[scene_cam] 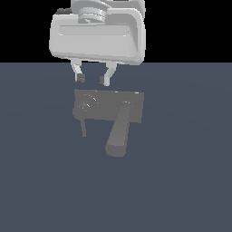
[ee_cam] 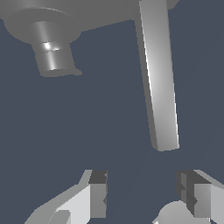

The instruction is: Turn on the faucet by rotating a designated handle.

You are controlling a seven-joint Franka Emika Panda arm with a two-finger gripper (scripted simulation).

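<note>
A matte grey faucet (scene_cam: 108,106) with a flat rectangular plate sits in the middle of a plain dark blue-grey table (scene_cam: 181,181). From the plate's side toward the exterior view's right, a thick, long, rounded grey bar spout (scene_cam: 119,133) reaches out toward the camera, ending in a blunt tip. On the plate's other side, toward the exterior view's left, is the handle (scene_cam: 84,106), a small grey round knob with bright glints on it; a thin short grey rod (scene_cam: 84,128) sticks out from it toward the camera.

The white, boxy robot hand hangs above the far edge of the faucet, and its gripper (scene_cam: 92,79) points down with two pale fingers (scene_cam: 79,72) tipped by dark pads. The fingers stand apart with clear space between them and hold nothing. In the exterior view the gripper sits just above the plate, over the stretch between the knob and the spout base, not touching either.

In the wrist view the gripper (ee_cam: 146,194) shows its two finger pads (ee_cam: 98,194) spread wide, with bare table between them. Beyond them the bar spout (ee_cam: 159,83) runs as a long lit grey slab, and the handle (ee_cam: 52,57) appears as a short shiny cylinder under a broad round base, well apart from the fingertips.
</note>
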